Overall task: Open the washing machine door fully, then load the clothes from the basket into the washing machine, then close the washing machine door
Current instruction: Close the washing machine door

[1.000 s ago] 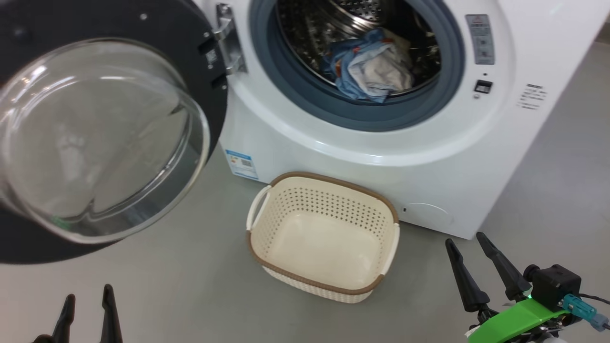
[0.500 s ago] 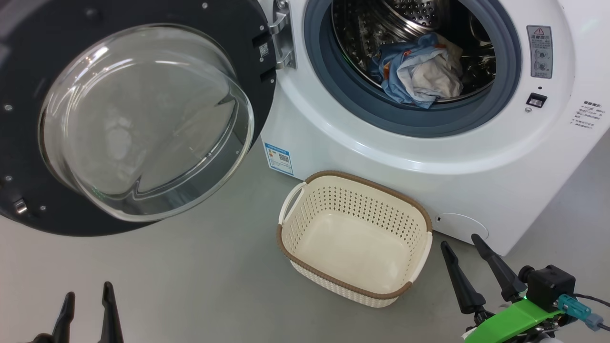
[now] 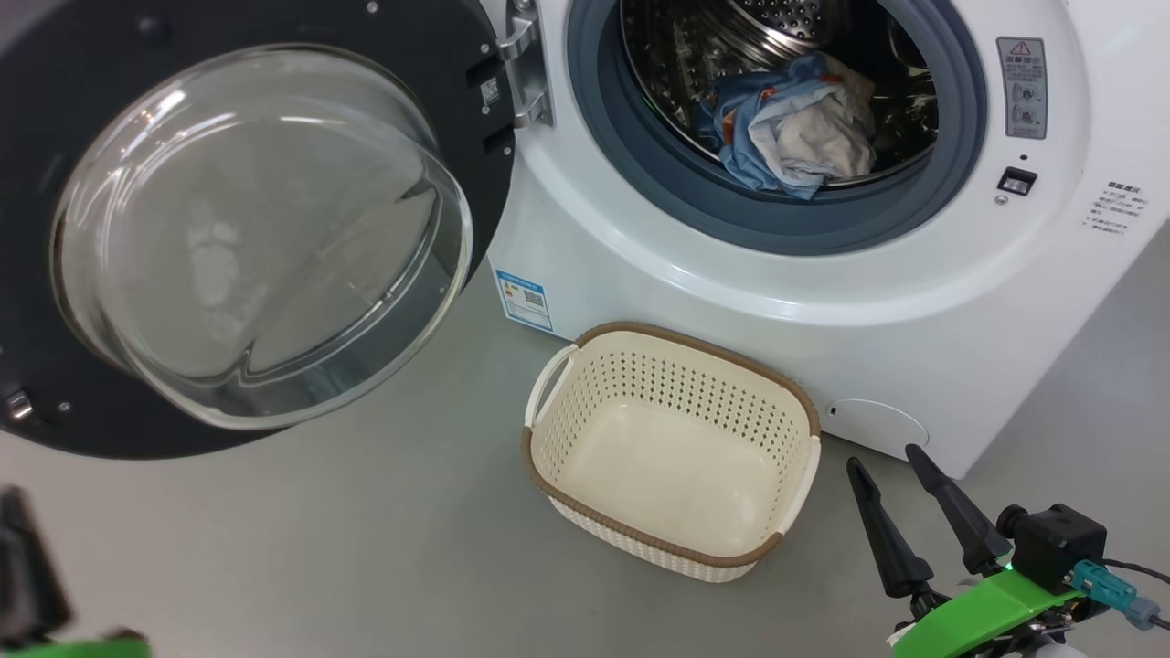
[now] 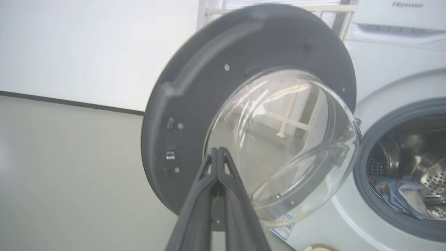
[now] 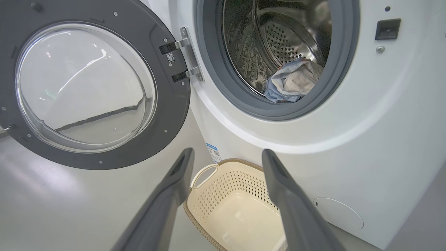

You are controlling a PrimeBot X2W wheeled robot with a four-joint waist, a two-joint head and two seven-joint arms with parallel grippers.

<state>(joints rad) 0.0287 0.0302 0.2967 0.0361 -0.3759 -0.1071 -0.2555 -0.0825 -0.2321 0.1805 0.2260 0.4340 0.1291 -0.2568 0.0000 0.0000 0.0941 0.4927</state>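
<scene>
The washing machine [image 3: 731, 274] stands with its black, glass-bowled door [image 3: 256, 228] swung wide to the left. The clothes [image 3: 786, 128], light blue and cream-white, lie bunched in the steel drum. On the floor in front sits the cream basket [image 3: 672, 334] with nothing in it. My right gripper [image 3: 884, 460] hovers open just right of the basket, holding nothing; its wrist view shows its fingers [image 5: 181, 181] spread above the basket [image 5: 226, 162]. My left gripper [image 4: 217, 150] is shut on nothing, pointing at the door [image 4: 195, 87] from a short way off. A dark blur of the left arm [image 3: 27, 571] is at the lower left.
Grey floor [image 3: 366, 548] spreads left of and before the basket. A white wall with a dark skirting line [image 4: 69, 103] lies behind the door. The machine bears a blue label [image 3: 524, 299] and a round service cover [image 3: 877, 425] low on its front.
The left gripper has gone from open to shut and swung out of its earlier spot, now a blur at the lower left. The head camera shifted a little. The right gripper has barely moved.
</scene>
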